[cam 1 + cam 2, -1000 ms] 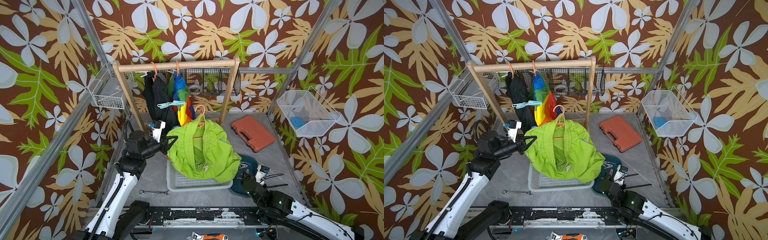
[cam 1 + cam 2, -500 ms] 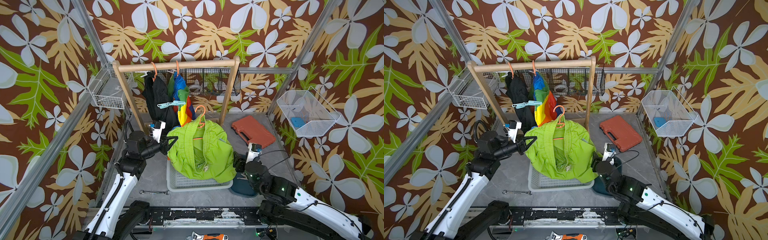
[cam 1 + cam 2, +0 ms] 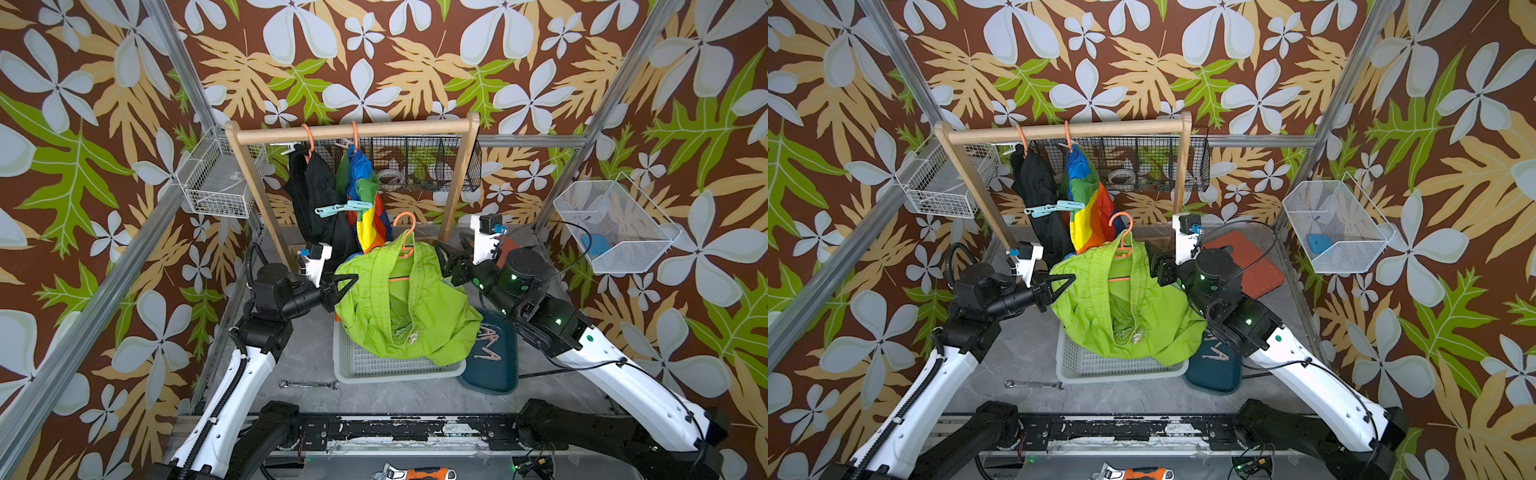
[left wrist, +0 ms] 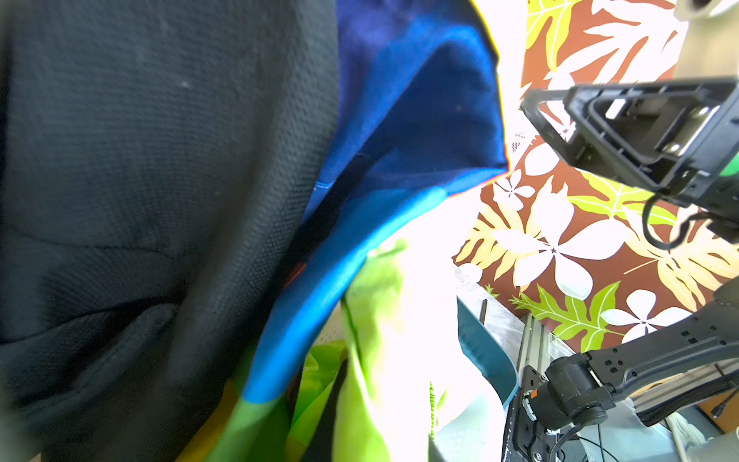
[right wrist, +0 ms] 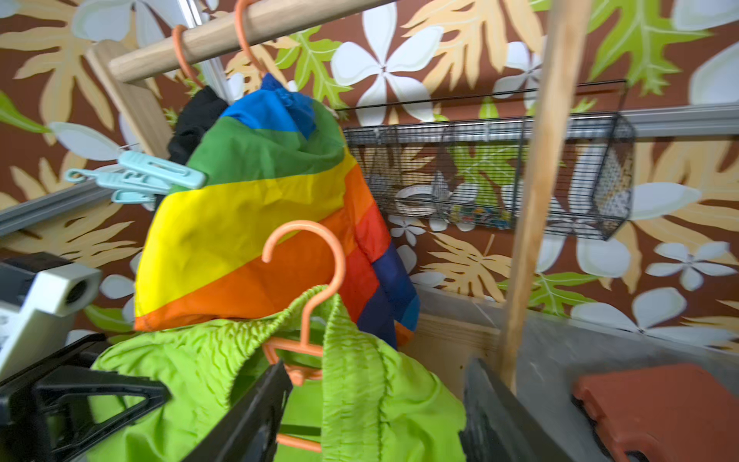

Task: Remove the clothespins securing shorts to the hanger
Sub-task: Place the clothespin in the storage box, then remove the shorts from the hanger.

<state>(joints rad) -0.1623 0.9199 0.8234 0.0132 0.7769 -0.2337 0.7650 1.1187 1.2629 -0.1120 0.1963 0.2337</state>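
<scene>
- The left pincer (image 3: 354,277) is closed, its tips nipped onto the edge of the green shorts (image 3: 399,316).
- The green shorts stretch from the left pincer's tips across to the right pincer (image 5: 378,366). They are draped on an orange hanger (image 5: 340,264), whose hook stands in open air between the two pincers and slightly above them.
- The lower folds of the green shorts sag into a white basket (image 3: 374,365) directly below both pincers.
- The right pincer is wide open and grips nothing. Its two black fingers (image 5: 256,416) stand either side of the waistband and the hanger's shoulder. I cannot tell whether either finger touches them.
- A bunch of mint clothespins (image 3: 338,208) is clipped where the black shorts (image 3: 316,199) meet the rainbow shorts (image 3: 365,195). This is above and just beyond the left pincer, and well apart from the right one.
- Several beige clothespins (image 3: 488,340) lie loose on a teal tray (image 3: 494,370). The tray sits under the right pincer's arm, just beside the basket.
- The black and rainbow shorts hang on orange hangers from a wooden rail (image 3: 374,129), behind and above both pincers. The wrist view shows their cloth close against the left pincer.
- A red case (image 5: 660,408) lies on the floor past the right pincer, on its outer side.
- A spanner (image 3: 309,384) lies on the floor below and in front of the left pincer, near the basket.
</scene>
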